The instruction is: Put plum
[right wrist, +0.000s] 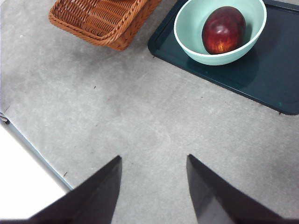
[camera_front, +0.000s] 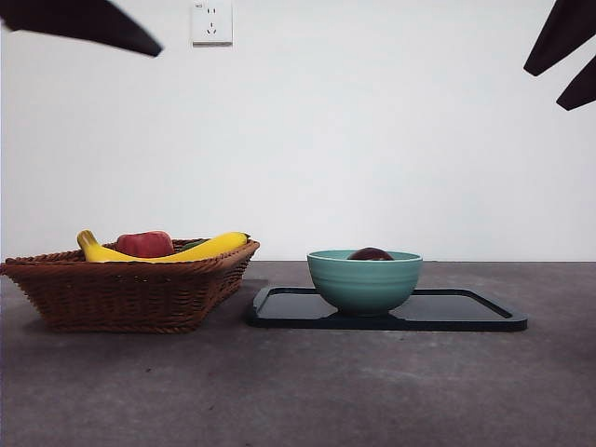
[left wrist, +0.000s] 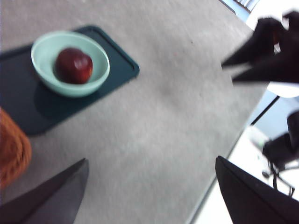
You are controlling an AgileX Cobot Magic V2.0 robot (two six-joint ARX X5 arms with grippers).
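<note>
The plum (camera_front: 371, 253) is a dark maroon glossy fruit lying inside a pale green bowl (camera_front: 365, 284), with only its top showing over the rim in the front view. From above, the left wrist view shows the plum (left wrist: 74, 65) and the right wrist view shows the plum (right wrist: 223, 30) resting in the bowl (right wrist: 187, 39). My left gripper (left wrist: 152, 160) hangs open high over bare table, well away from the bowl. Also open and holding nothing, my right gripper (right wrist: 154, 157) is raised above the table some way from the bowl.
The bowl stands on a dark flat tray (camera_front: 466, 312). Beside it is a wicker basket (camera_front: 130, 289) holding a banana (camera_front: 209, 248) and a red fruit (camera_front: 144, 244). Black arm tips show at the front view's top corners. The table edge (right wrist: 32, 147) is close to the right gripper.
</note>
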